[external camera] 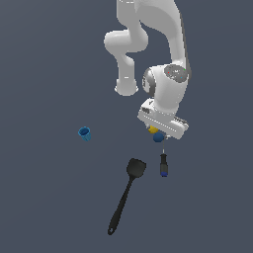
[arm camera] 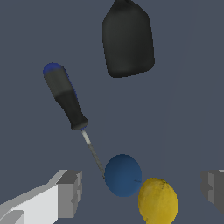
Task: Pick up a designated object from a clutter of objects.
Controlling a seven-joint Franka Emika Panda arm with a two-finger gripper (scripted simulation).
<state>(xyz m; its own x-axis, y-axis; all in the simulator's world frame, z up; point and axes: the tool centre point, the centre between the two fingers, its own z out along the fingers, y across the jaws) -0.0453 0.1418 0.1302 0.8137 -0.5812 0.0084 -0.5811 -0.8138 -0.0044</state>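
Note:
The dark blue ball lies on the grey floor, touching the yellow ball. In the exterior view the blue ball and the yellow ball peek out from under the hand. My gripper is open and hangs above both balls, which lie between its fingers. The fingers hold nothing. In the exterior view the gripper is mostly hidden under the white hand. The screwdriver points its shaft at the blue ball.
The black spatula lies toward the bottom of the exterior view, its blade close to the screwdriver. The light blue cup stands apart at the exterior view's left.

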